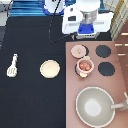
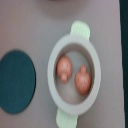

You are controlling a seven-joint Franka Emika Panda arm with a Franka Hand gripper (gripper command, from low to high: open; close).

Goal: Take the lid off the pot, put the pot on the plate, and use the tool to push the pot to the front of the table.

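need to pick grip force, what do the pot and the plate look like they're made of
Pot: seemingly matte plastic, with a thick rounded rim and pale moulded tabs, no glint. Plate: probably plastic too, flat even cream, dull finish. The gripper hangs above the pot at the exterior view's top, holding nothing.

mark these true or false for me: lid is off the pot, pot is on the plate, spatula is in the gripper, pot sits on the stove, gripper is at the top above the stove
1. The small round pinkish-tan lid is off the small pinkish-tan pot. True: it lies on a burner beside the pot.
2. The pot stands on the round cream plate. False: the plate lies bare on the black table.
3. The gripper holds the cream slotted spatula. False: the spatula lies on the table at the exterior view's left.
4. The pot sits on the pinkish-brown stove top. True.
5. The gripper is at the exterior view's top, above the stove. True.
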